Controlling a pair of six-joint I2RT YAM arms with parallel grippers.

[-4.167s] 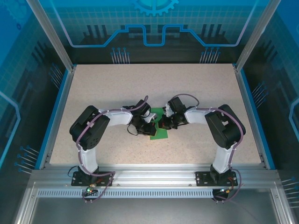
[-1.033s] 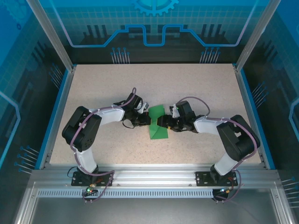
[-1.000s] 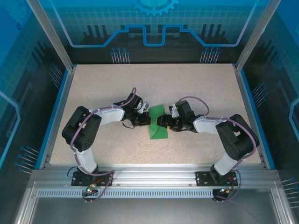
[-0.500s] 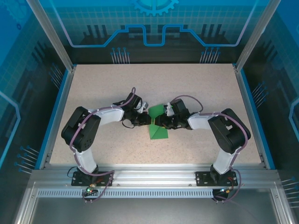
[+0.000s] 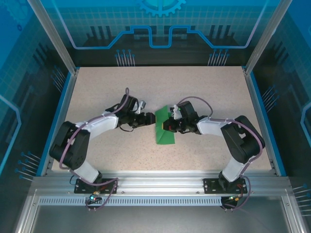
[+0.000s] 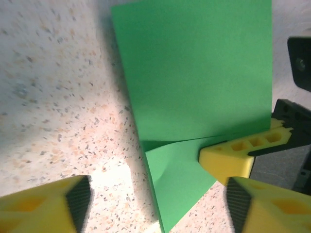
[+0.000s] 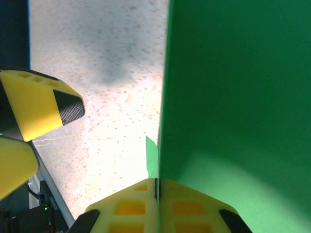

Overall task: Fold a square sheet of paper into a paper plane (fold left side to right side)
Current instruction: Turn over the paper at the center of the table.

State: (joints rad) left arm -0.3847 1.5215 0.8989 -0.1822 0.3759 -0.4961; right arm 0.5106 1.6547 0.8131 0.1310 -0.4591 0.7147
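Note:
The square sheet of paper (image 5: 164, 132) is bright green, partly folded, and lies mid-table between both arms. In the left wrist view one layer of the sheet (image 6: 194, 73) stands raised over a lower flap (image 6: 180, 179). My right gripper (image 5: 167, 126) is shut on the sheet's edge, its yellow fingers (image 7: 131, 208) pinched together on the paper (image 7: 238, 97). My left gripper (image 5: 147, 119) stands open just left of the sheet, with its fingers (image 6: 43, 206) wide apart and nothing between them. A paper plane is out of view.
The speckled table (image 5: 97, 92) has blue rails along its sides (image 5: 57, 121). A metal frame and transparent panels enclose it. The right gripper's finger (image 6: 233, 156) shows in the left wrist view, and the left gripper's fingers (image 7: 39, 104) in the right wrist view.
My left gripper let go of the paper, opened wide and drew back to the left. My right gripper moved in and shut on the paper's edge.

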